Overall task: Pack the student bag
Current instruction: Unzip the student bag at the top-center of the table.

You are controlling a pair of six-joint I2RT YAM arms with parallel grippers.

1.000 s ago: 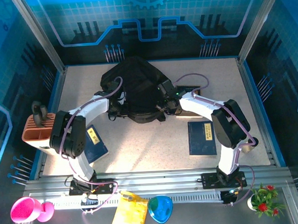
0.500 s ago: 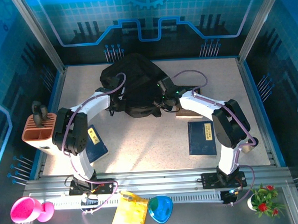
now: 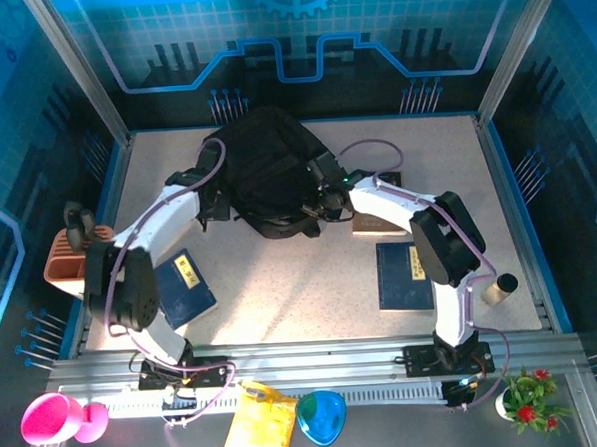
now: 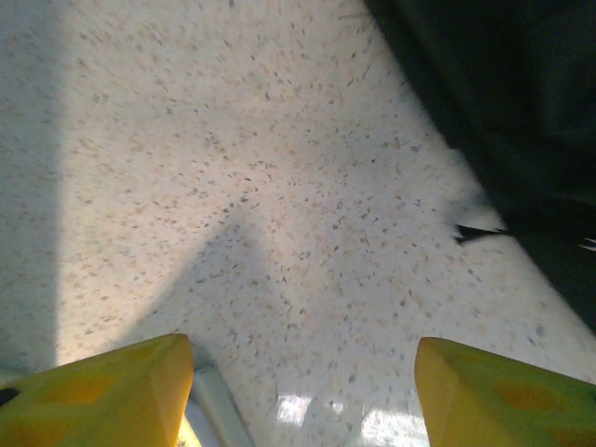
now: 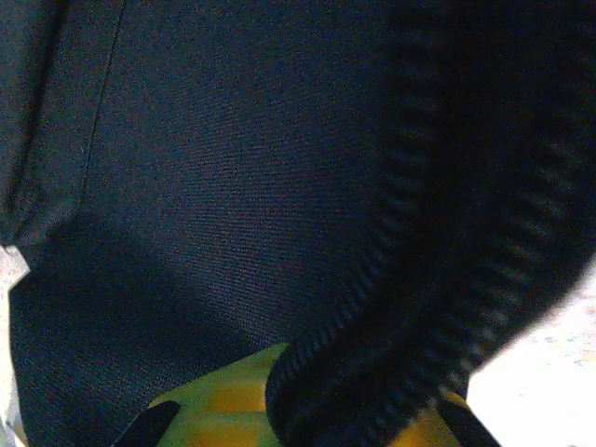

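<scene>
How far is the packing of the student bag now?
Nothing looks packed: one blue book and a second blue book lie on the table outside the student bag. In hand: right gripper shut on the bag's zipper edge, left gripper open above table. Left: putting books in.

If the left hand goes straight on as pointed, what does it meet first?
Likely the bare tabletop: the left hand angles down at it, the student bag lying off to the side.
</scene>
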